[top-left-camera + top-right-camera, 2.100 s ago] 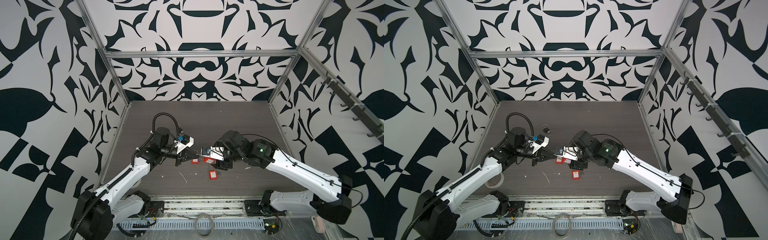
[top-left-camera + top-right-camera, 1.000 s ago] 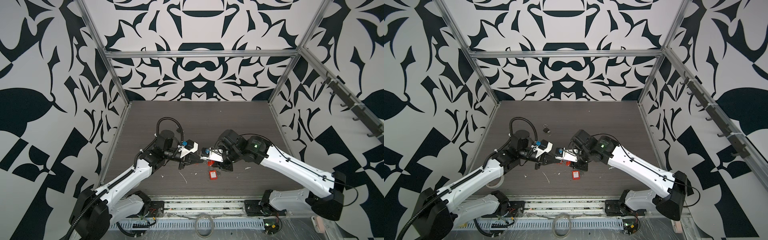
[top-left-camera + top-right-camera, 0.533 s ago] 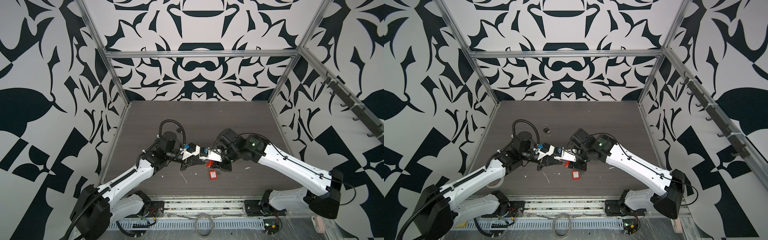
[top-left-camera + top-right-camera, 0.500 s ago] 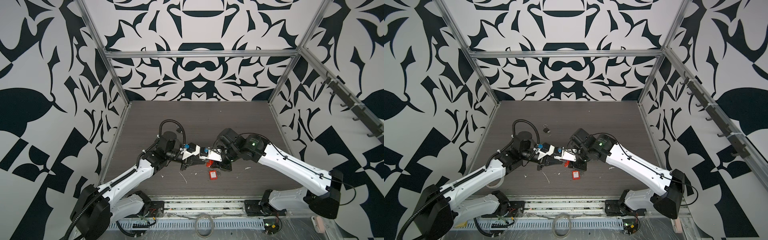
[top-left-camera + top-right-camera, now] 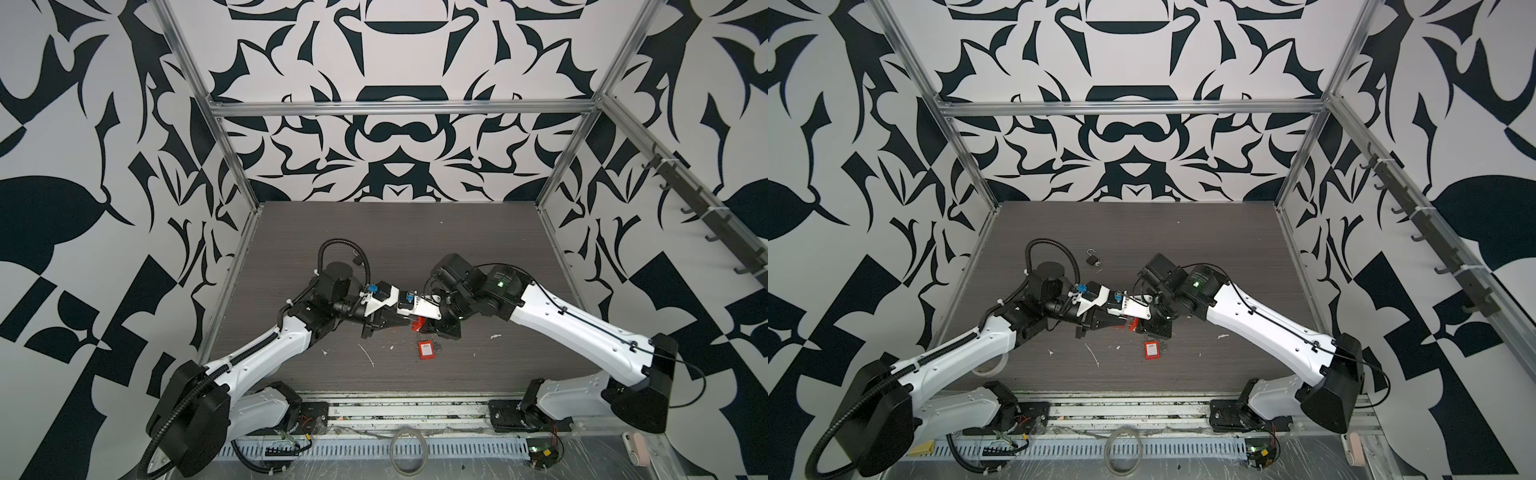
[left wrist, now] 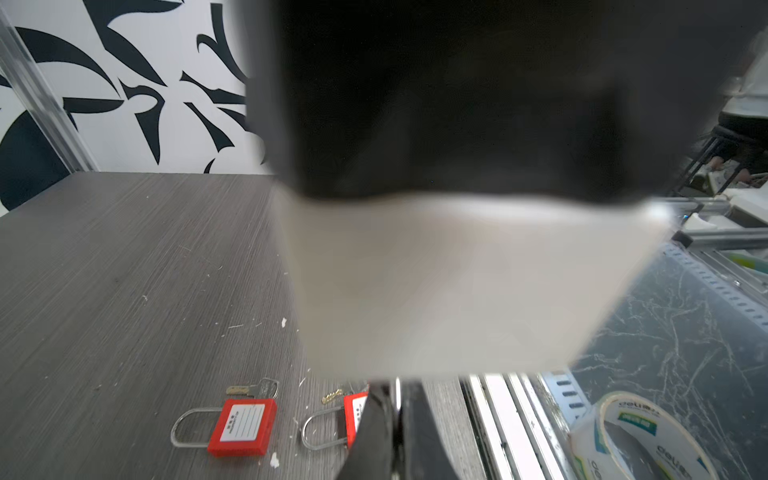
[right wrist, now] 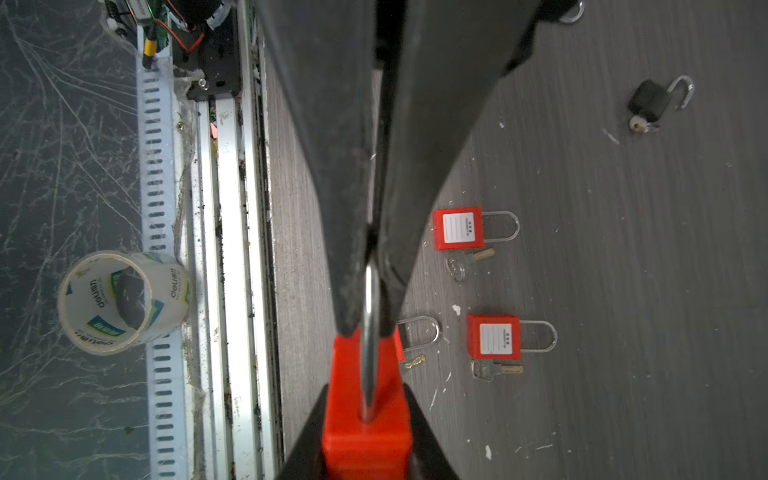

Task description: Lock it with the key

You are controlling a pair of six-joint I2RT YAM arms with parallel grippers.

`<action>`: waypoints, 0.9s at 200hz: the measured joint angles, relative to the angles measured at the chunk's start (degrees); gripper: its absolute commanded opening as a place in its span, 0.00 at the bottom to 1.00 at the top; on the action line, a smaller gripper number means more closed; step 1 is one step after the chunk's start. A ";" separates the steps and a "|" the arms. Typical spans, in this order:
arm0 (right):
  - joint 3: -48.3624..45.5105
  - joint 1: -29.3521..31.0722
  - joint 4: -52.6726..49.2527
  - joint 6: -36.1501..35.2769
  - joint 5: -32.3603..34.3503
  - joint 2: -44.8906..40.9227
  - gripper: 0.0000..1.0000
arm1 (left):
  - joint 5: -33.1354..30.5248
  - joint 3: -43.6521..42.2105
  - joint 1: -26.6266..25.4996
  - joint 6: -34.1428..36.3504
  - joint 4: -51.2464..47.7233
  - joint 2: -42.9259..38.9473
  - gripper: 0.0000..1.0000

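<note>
The left tool (image 7: 369, 326) is clenched on the steel shackle (image 7: 370, 286) of a red padlock (image 7: 365, 444). The right tool (image 7: 365, 399) grips its body, up off the grey surface (image 7: 623, 291). Down there lie spare padlocks (image 7: 457, 228), each red one with a white label too small to read and a key (image 7: 467, 258) beside it. The tape roll (image 7: 124, 299) reads "deli".

Black-and-white patterned walls (image 5: 395, 54) enclose a dark grey wood-grain table (image 5: 395, 232) (flecked with white specks (image 5: 494, 336)), framed by aluminium posts (image 5: 236, 166). A hook rail (image 5: 1433, 232) lines the right wall. Light is even.
</note>
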 measured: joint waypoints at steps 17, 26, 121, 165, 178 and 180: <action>1.73 0.00 0.39 0.63 -0.31 0.13 0.57 | 0.59 -0.02 1.11 -1.49 2.89 0.70 0.00; 3.23 0.00 -0.22 0.22 -0.33 0.28 0.61 | 0.81 -0.02 1.40 -2.05 4.22 0.85 0.00; 9.79 -2.40 -7.15 3.28 0.04 -12.85 0.65 | 2.14 -0.17 1.38 -7.74 10.86 2.05 0.00; 6.49 -7.23 -13.79 2.99 1.03 -13.77 0.58 | 2.23 -0.17 0.63 -8.96 11.39 1.68 0.00; 4.46 -7.87 -14.45 2.95 0.66 -13.18 0.57 | 2.16 -0.17 0.20 -9.09 11.41 1.46 0.00; 4.28 -7.91 -14.47 2.93 0.61 -13.11 0.57 | 2.12 -0.17 0.11 -9.11 11.41 1.46 0.00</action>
